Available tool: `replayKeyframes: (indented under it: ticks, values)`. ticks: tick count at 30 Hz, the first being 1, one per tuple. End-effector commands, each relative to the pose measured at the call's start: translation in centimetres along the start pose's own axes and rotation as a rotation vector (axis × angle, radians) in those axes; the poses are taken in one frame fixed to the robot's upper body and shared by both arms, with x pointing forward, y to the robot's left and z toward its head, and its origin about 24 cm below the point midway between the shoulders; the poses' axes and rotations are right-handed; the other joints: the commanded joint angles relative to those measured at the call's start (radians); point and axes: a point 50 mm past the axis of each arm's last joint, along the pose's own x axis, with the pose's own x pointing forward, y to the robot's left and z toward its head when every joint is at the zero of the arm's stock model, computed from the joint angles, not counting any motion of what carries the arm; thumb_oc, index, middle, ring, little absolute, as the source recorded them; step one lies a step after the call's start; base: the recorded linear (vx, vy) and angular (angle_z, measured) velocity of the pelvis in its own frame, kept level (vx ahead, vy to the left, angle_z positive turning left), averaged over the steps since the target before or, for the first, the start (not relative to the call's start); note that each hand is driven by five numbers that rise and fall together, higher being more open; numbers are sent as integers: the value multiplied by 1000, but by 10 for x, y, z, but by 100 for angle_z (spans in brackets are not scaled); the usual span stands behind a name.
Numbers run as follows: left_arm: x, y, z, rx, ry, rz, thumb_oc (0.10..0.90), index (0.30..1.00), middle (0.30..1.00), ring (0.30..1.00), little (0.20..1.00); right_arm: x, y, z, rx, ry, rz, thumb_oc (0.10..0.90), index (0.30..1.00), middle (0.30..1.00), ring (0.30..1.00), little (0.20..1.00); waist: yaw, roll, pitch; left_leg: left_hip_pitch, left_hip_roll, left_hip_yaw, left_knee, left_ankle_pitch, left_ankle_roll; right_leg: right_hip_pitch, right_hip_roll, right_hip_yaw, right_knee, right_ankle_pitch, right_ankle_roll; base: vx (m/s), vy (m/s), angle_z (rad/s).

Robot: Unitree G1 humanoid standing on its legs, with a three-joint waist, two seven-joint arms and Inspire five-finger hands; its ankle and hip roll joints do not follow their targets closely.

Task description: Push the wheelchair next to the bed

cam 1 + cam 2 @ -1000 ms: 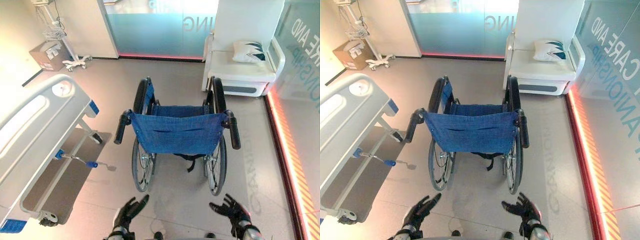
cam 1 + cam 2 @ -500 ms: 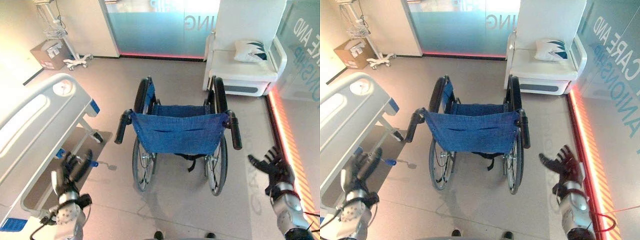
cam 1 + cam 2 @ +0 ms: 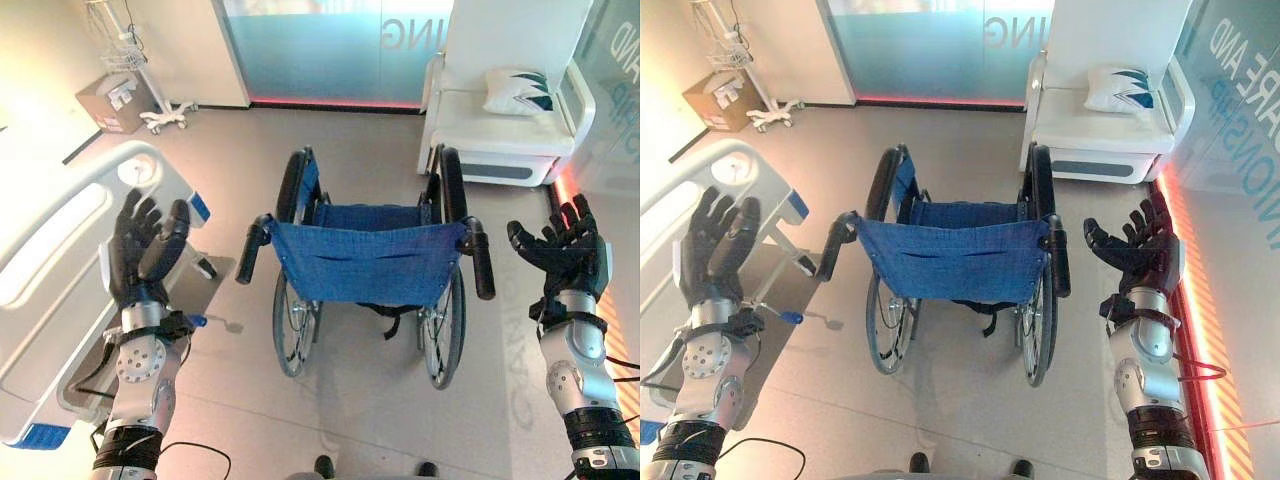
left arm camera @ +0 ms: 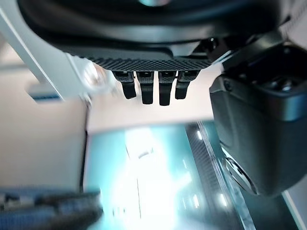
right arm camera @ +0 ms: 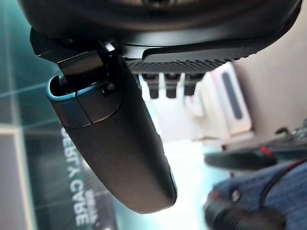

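— Where's your wheelchair (image 3: pixel 372 262)?

— Mid-floor, blue back facing you, the bed (image 3: pixel 70 250) on its left and close to it.

— And your hands?

— Your left hand (image 3: pixel 143 252) is raised over the bed's corner, your right hand (image 3: pixel 563 251) just right of the right push handle (image 3: pixel 482 262). Both have fingers spread, holding nothing.

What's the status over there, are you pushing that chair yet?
Left robot hand and right robot hand raised, open, touching nothing. Wheelchair ahead, handles free. Bed on the left; floor between them looks clear.
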Motion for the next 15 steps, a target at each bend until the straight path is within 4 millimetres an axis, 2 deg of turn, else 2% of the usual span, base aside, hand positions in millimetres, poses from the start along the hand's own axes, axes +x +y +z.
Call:
replayKeyframes:
  ticks: [1,5,9,15]
  values:
    - [39,-3,76,75,-350,-176,800,900,900,900,900,23,35,74,67,-330,205,800,900,900,900,900,2,-51,-50,55,-63,-10,3,-96,27,37,-7,42,14,-24,-10,0,0,0]
    - [39,-11,76,64,-333,-263,800,900,900,900,900,20,45,76,97,-342,268,800,900,900,900,900,4,-53,-51,52,-61,-10,3,-95,28,35,-6,41,14,-21,-8,0,0,0]
    - [36,-19,67,177,-242,-373,800,900,900,900,900,12,56,77,75,-345,351,800,900,900,900,900,4,-54,-48,52,-59,-5,3,-92,30,34,-5,40,14,-18,-6,0,0,0]
    - [32,-9,44,398,-53,-448,800,900,900,900,900,3,58,74,-6,-329,422,800,900,900,900,900,0,-52,-45,48,-59,1,3,-87,34,28,-3,43,13,-12,0,0,0,0]
